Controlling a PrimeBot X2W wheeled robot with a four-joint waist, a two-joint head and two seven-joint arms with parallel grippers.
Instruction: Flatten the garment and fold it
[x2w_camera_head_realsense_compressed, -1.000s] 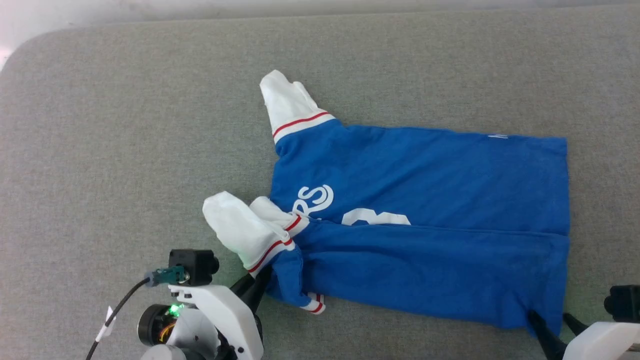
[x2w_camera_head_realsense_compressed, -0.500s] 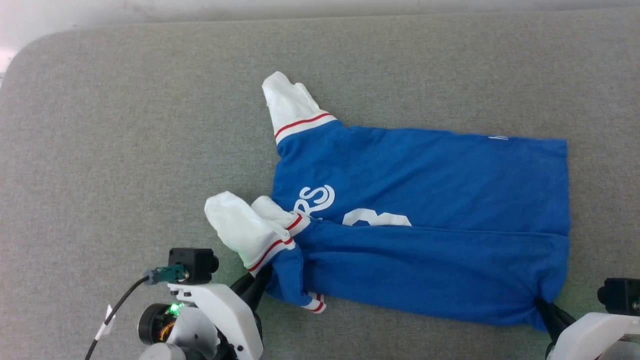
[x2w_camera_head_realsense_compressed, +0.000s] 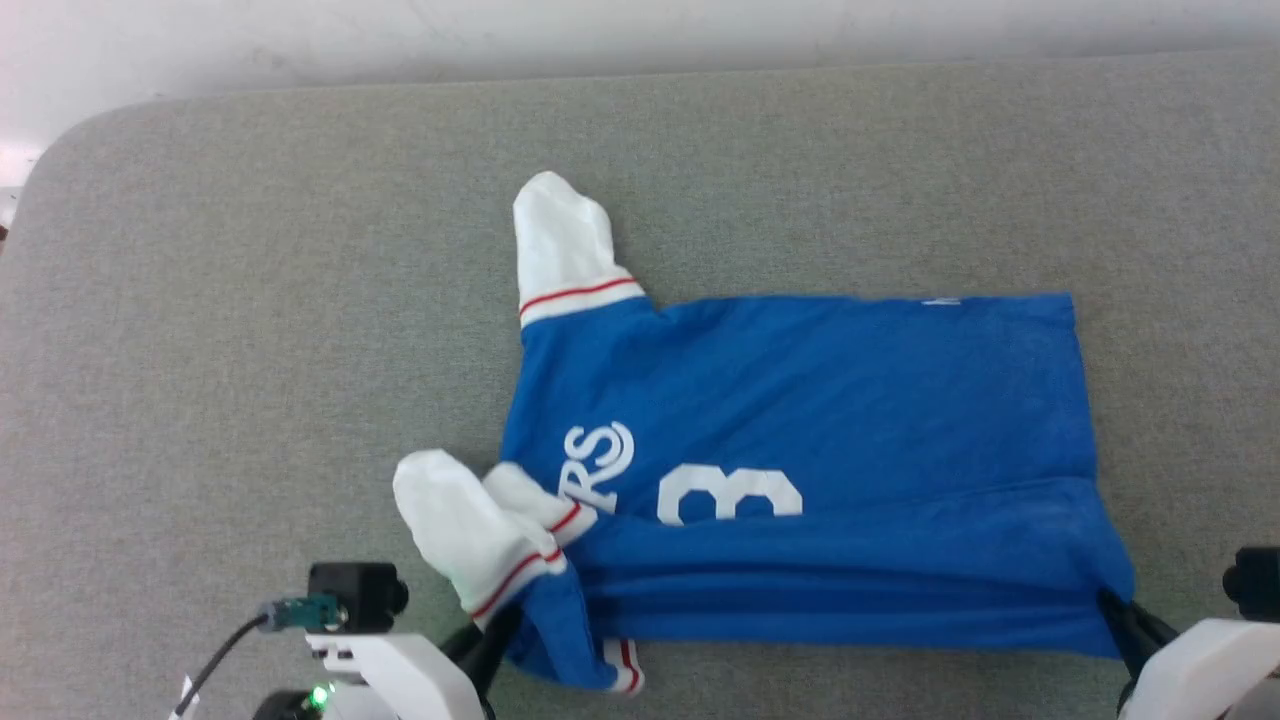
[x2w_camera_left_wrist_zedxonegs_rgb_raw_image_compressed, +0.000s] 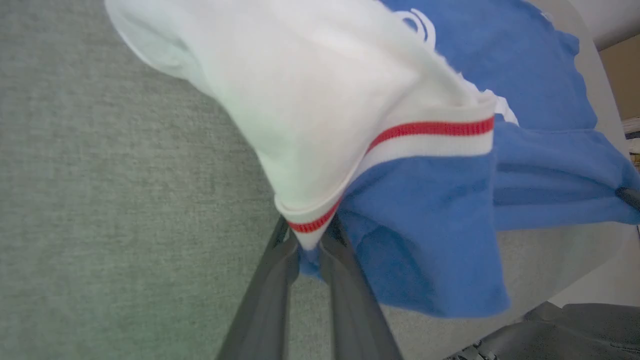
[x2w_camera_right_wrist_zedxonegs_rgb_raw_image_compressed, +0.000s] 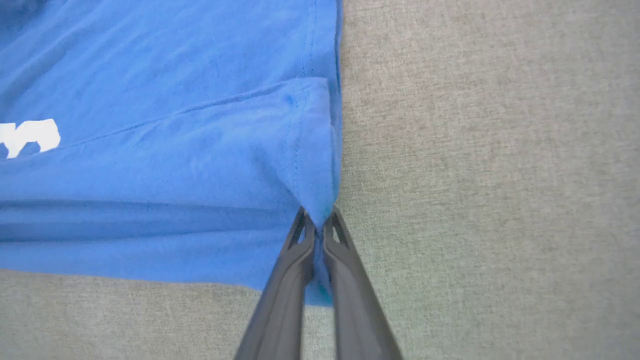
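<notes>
Grey mat (x2w_camera_right_wrist_zedxonegs_rgb_raw_image_compressed: 500, 150), garment (x2w_camera_right_wrist_zedxonegs_rgb_raw_image_compressed: 150, 150) in right hand (x2w_camera_right_wrist_zedxonegs_rgb_raw_image_compressed: 317, 220)

The head camera looks steeply down onto the grey padded surface (x2w_camera_head_realsense_compressed: 200, 300), taking in the whole shirt (x2w_camera_head_realsense_compressed: 800, 400) from well back. The left wrist camera sits close behind the left gripper (x2w_camera_left_wrist_zedxonegs_rgb_raw_image_compressed: 310, 239), facing along its fingers at the near white sleeve (x2w_camera_left_wrist_zedxonegs_rgb_raw_image_compressed: 300, 100); the right wrist camera looks likewise along the right gripper (x2w_camera_right_wrist_zedxonegs_rgb_raw_image_compressed: 318, 218) at the shirt's hem corner, both spots shared with the head view
</notes>
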